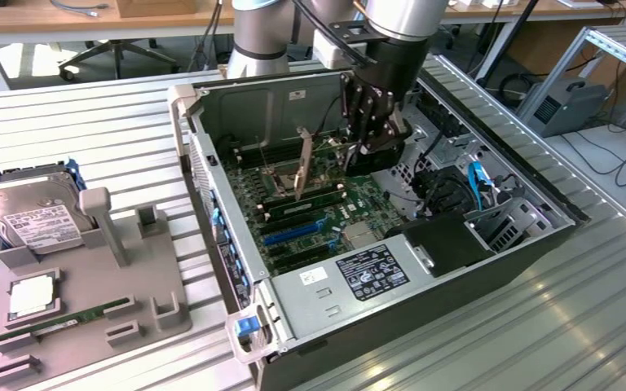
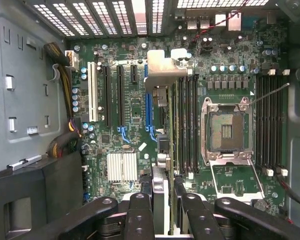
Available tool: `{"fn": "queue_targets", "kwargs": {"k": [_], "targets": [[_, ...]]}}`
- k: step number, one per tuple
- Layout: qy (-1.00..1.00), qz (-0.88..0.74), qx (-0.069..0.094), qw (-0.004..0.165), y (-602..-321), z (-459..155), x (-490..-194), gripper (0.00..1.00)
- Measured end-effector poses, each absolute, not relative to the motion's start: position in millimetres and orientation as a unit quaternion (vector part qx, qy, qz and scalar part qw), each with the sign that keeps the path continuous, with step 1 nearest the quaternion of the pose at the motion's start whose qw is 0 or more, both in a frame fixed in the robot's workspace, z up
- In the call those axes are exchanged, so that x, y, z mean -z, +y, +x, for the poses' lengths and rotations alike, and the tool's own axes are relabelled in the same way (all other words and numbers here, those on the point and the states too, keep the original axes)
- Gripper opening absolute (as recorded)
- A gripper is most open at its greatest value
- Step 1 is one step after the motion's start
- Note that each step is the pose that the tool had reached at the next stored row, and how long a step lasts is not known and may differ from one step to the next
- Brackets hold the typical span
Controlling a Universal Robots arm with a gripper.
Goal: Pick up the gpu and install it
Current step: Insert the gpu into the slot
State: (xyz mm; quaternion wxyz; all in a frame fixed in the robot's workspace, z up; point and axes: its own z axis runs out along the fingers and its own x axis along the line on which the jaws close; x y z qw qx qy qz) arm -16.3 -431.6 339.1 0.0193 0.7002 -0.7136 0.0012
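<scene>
The gpu (image 2: 161, 82) is seen edge-on in the wrist view: a thin card with its silver bracket toward the case's vented rear wall. My gripper (image 2: 164, 202) is shut on it, a black finger on each side of the card. The card hangs above the motherboard (image 2: 135, 110), close to the blue-latched expansion slot (image 2: 148, 107) and beside the black memory slots. Whether it touches the slot I cannot tell. In the exterior view my gripper (image 1: 373, 134) reaches down into the open PC case (image 1: 199, 155), with the gpu's bracket (image 1: 306, 163) standing upright to its left.
A grey fixture tray (image 1: 128, 314) at the exterior view's left holds a hard drive (image 1: 30, 212), a CPU chip (image 1: 33, 295) and a RAM stick (image 1: 63, 318). Inside the case are the open CPU socket (image 2: 227, 130), a power supply (image 1: 370, 273) and cable bundles (image 2: 65, 140).
</scene>
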Motion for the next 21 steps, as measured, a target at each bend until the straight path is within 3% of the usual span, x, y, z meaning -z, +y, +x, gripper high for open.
{"fn": "queue_targets", "kwargs": {"k": [12, 21], "targets": [[-0.714, 0.700, 0.001, 0.017, -431.6, -21.9, -337.5, 0.27], [-0.713, 0.700, 0.038, -0.020, -431.5, -22.6, -337.0, 0.27]]}}
